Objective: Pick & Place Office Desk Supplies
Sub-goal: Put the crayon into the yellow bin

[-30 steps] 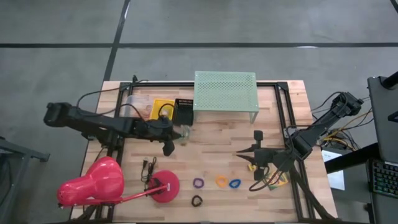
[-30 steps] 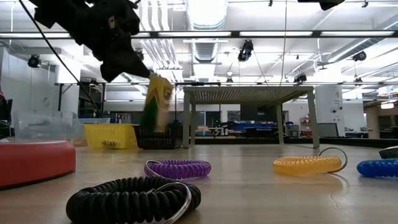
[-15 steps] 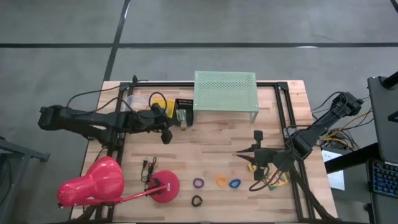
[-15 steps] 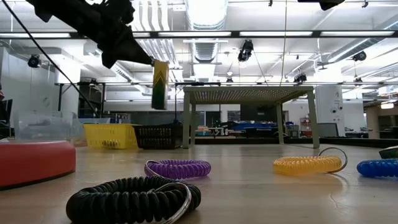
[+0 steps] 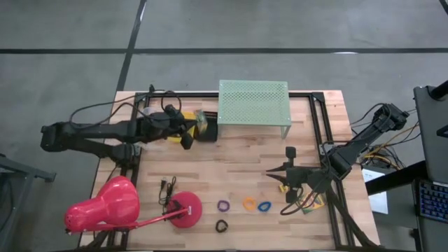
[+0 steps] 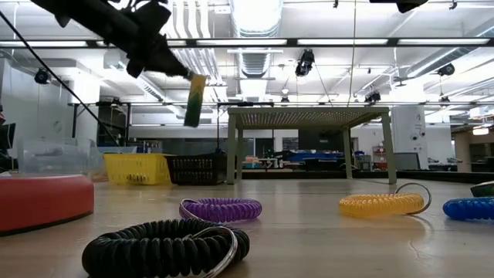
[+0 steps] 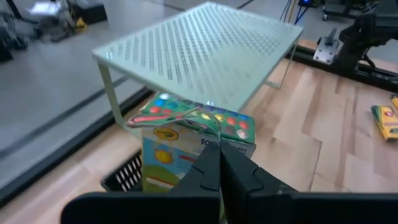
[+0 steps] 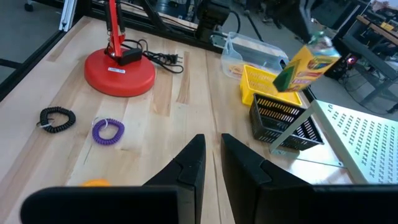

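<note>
Left pincer [image 7: 219, 163] grips crayon box [image 6: 194, 100] tilted, long axis near-vertical.

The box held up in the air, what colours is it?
The crayon box is yellow and green, clearest in the right wrist view.

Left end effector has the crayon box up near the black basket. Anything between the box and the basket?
Nothing visible. The crayon box, clamped in the left end effector, hangs in open air above the black basket; the mint shelf stands beside it.

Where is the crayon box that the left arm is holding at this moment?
In the high view, the crayon box hangs from the left gripper, above the black basket beside the green shelf.
</note>
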You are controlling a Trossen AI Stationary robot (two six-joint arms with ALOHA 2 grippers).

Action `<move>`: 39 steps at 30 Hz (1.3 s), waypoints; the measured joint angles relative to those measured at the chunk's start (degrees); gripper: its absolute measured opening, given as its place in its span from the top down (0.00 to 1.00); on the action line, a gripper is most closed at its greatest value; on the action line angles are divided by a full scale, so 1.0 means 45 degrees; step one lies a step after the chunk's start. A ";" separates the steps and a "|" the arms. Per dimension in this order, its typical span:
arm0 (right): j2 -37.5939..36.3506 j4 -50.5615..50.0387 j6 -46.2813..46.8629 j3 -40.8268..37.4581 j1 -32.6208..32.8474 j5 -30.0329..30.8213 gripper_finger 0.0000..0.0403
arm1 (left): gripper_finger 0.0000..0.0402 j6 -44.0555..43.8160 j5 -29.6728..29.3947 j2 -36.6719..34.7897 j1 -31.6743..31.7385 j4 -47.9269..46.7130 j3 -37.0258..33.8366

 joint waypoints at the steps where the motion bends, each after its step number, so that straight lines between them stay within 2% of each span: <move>1: -0.0001 0.0000 0.0000 0.0000 0.0000 0.0000 0.88 | 1.00 0.0214 0.0002 0.0000 0.0023 -0.0003 0.0126; 7: 0.0000 0.0000 0.0000 0.0000 0.0004 -0.0001 0.88 | 1.00 0.1516 -0.0006 -0.0010 0.0243 0.0042 0.0752; 13: -0.0005 0.0000 0.0000 0.0000 0.0003 0.0000 0.88 | 1.00 0.1739 -0.0796 -0.0010 0.0828 -0.0149 0.0831; 25: 0.0000 0.0000 0.0000 0.0000 0.0001 0.0000 0.88 | 1.00 -0.0305 -0.1047 -0.0010 0.2732 -0.2560 0.0655; 39: -0.0005 0.0000 0.0000 0.0000 0.0000 0.0000 0.88 | 1.00 -0.2793 -0.1056 -0.0010 0.3591 -0.2499 -0.1197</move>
